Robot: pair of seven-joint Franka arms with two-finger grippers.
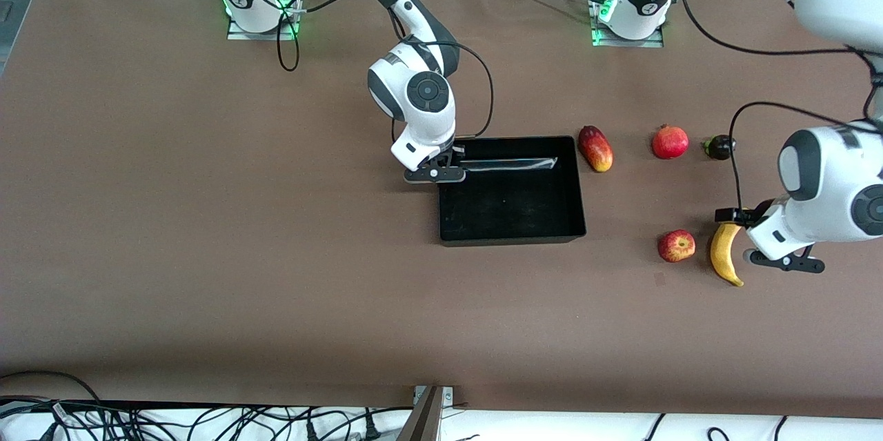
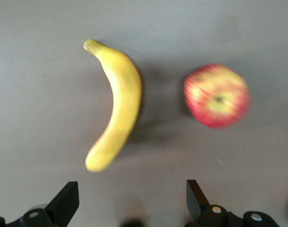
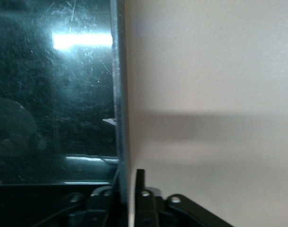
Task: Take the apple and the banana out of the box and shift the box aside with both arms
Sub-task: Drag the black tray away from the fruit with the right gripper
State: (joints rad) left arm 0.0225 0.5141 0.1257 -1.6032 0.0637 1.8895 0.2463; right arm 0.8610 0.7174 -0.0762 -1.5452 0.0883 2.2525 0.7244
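1. We see the box (image 1: 514, 192) empty on the table, because the apple (image 1: 677, 246) and the banana (image 1: 726, 252) already lie outside it, toward the left arm's end of the table, just beside each other but apart
2. Our right gripper (image 3: 132, 189) stands at the box wall that faces the right arm's end, at the corner farther from the front camera; one finger is inside the wall and the other is outside, and they are closing on the thin black rim, so the wall sits between the fingers
3. We judge this grip is there to drag the box aside, since a low wall gives the only edge to pinch
4. Our left gripper (image 2: 129, 201) hangs over the table with its fingers spread wide and nothing between them; the banana lies just ahead of the fingertips, and the apple beside it, ahead of the other finger
5. We think the left arm has no hold on the box yet, so the move with both arms is not ready
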